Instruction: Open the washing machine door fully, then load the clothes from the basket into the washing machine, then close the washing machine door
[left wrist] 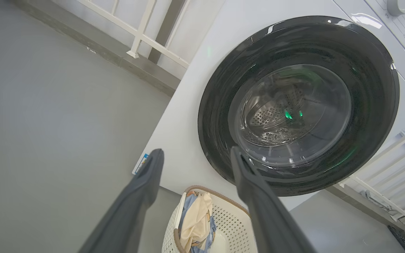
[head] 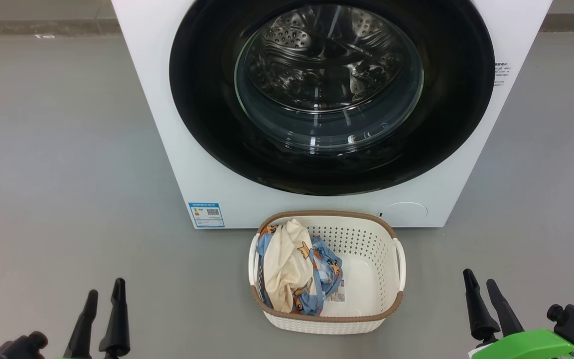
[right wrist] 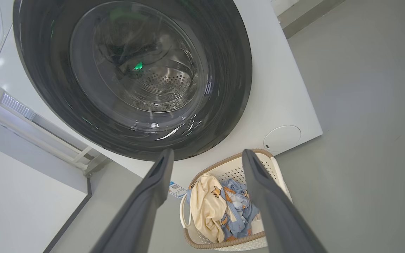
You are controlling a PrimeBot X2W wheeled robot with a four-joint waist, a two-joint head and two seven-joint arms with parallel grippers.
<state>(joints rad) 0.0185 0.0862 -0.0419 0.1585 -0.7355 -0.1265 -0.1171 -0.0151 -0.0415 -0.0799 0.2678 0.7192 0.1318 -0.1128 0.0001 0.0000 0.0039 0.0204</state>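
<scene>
Spread fingers [head: 116,319] before basket [head: 366,239], closed door [head: 202,99]

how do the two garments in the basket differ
Colour: the cream-yellow garment is pale, the light blue garment carries orange-brown figures. Layering: the cream-yellow garment lies on top, the light blue garment shows beneath it and to its right. Both are crumpled in the basket, in its left half.
</scene>
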